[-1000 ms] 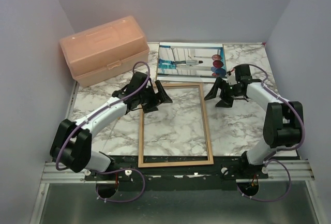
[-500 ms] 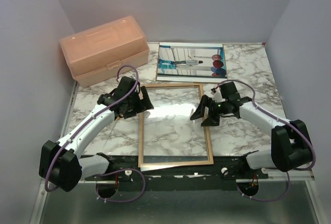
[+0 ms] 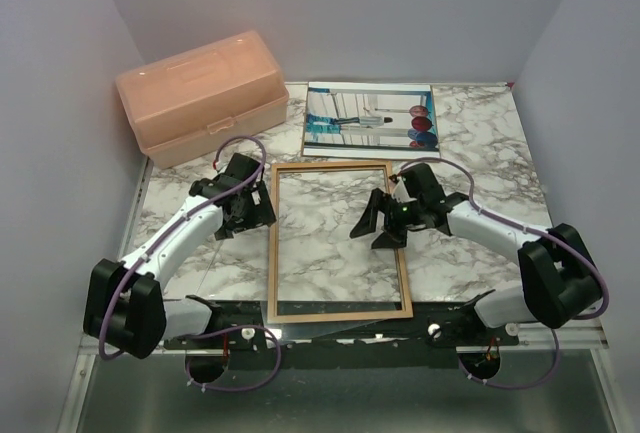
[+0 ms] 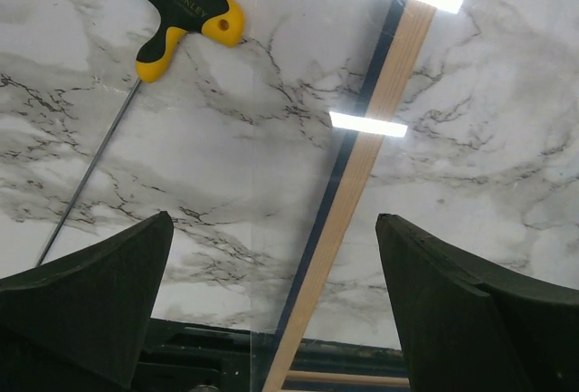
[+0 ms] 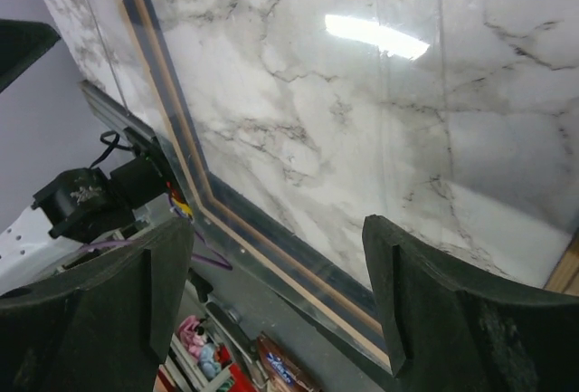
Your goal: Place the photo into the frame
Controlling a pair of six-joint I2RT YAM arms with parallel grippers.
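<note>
Frame (image 3: 337,313) lies flat beneath left hand (image 4: 273,220) and right hand (image 5: 278,222), both spread empty.

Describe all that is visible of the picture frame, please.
The frame is a large, thin rectangle of light wood with a navy strip along one rail. Its clear pane mirrors the lamps and shows the marble beneath. It lies flat in the middle of the table, long sides running away from the arms. The right gripper hangs over its right rail, jaws open; contact cannot be judged.
</note>
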